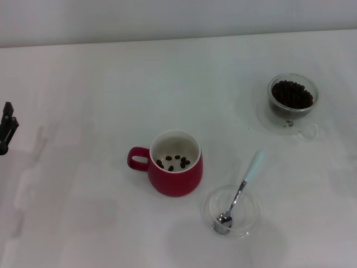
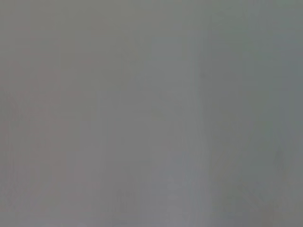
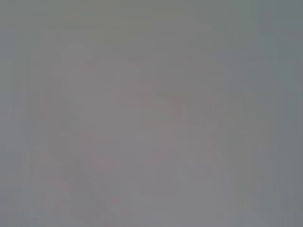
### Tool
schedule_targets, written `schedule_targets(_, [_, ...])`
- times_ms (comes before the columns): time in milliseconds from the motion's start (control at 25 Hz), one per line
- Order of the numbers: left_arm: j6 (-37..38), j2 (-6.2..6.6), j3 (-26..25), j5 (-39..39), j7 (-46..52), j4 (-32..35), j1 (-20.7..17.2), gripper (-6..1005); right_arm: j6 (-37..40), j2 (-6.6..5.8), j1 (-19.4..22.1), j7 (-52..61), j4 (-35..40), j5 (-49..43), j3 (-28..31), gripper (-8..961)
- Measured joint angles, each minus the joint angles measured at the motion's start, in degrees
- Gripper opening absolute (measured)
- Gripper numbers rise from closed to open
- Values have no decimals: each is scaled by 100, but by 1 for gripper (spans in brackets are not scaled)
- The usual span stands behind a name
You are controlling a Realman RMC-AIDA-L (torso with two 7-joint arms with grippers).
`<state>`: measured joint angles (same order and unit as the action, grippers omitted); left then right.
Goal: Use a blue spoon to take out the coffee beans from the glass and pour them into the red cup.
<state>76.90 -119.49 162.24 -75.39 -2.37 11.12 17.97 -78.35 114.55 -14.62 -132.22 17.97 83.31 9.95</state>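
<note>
One arm shows: left pincer (image 1: 6, 127) moving slowly above the table at the view's edge, opening unclear.

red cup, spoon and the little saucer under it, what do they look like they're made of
Red cup: likely glazed ceramic, glossy red outside, white inside. Blue spoon: shiny metal bowl and neck; the pale blue handle could be plastic or enamel. Saucer: clear glass by its look, the table showing through, though clear plastic is possible.
</note>
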Motion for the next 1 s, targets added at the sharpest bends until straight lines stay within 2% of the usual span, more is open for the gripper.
schedule_targets(440, [192, -11, -8, -80, 29, 124, 7, 847, 130, -51, -14, -516, -35, 62, 107, 276])
schedule_targets(680, [200, -12, -1, -80, 74, 401, -36, 846, 138, -39, 19, -937, -20, 213, 109, 276])
schedule_targets(1000, [205, -13, -2, -81, 84, 550, -80, 847, 216, -303, 21, -1038, -237, 208, 104, 276])
